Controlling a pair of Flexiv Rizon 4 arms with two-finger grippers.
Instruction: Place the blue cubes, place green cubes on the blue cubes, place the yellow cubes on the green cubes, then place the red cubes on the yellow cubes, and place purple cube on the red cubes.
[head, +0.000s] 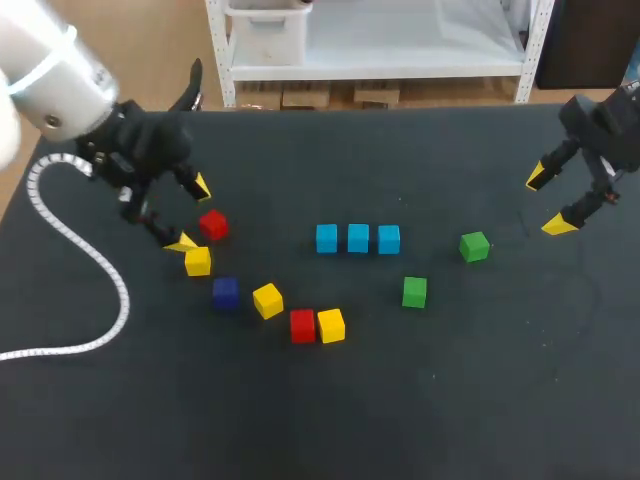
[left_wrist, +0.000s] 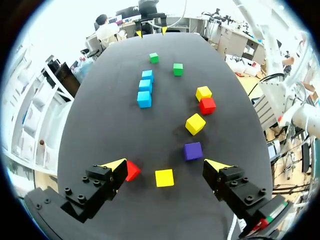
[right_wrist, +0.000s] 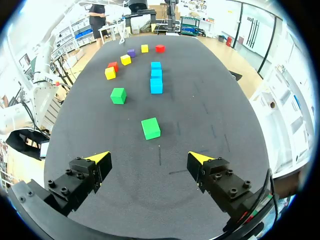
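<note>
Three blue cubes (head: 358, 238) lie in a row at the table's middle. Two green cubes (head: 474, 246) (head: 414, 292) sit to their right. My left gripper (head: 192, 214) hangs open above the table's left, a red cube (left_wrist: 132, 170) by one fingertip and a yellow cube (left_wrist: 164, 177) between the open fingers, untouched. A purple cube (head: 225, 292), two more yellow cubes (head: 267, 300) (head: 331, 325) and a second red cube (head: 302, 325) trail toward the front middle. My right gripper (head: 548, 201) is open and empty at the far right, the nearer green cube (right_wrist: 150, 128) just ahead of it.
A white coiled cable (head: 75, 250) from the left arm lies across the table's left side. The dark table (head: 450, 400) is bare along its front and right.
</note>
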